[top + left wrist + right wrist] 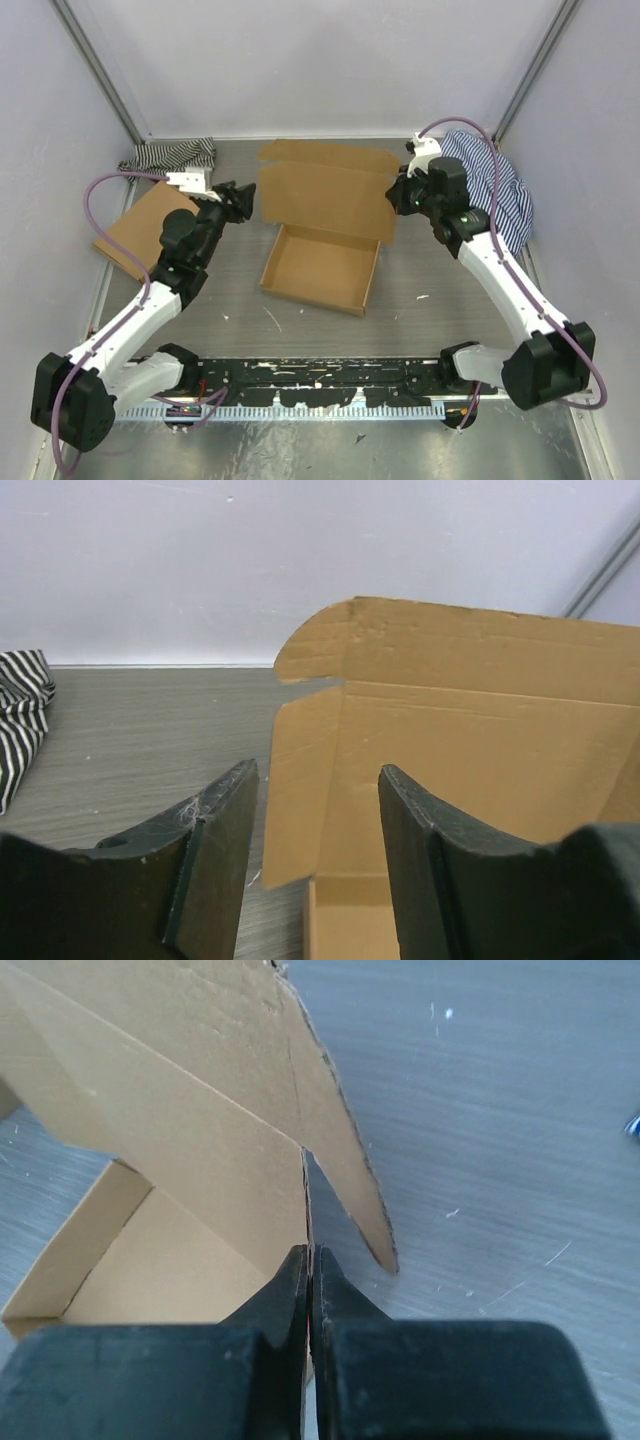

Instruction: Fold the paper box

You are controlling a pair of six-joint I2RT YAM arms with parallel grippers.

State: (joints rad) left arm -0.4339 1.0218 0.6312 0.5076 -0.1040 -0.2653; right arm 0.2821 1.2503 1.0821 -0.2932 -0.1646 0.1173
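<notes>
Grey tabletop [430,270] carries the paper box [320,265]; right fingers [280,1300] pinch its lid's side flap, left fingers [215,850], spread apart, face the opposite flap ahead.

Top external: set high at the near edge of the table [430,290], looking down over all of it. Both wrist views: low, very close, sharing the raised lid of the paper box [470,740], seen from opposite ends.

The plain brown paper box [322,268] sits at the middle of the table [230,300], its shallow rectangular tray formed and open. From the tray's 12 o'clock wall the lid rises, tilted back, with side flaps at 3 and 9 o'clock.
</notes>
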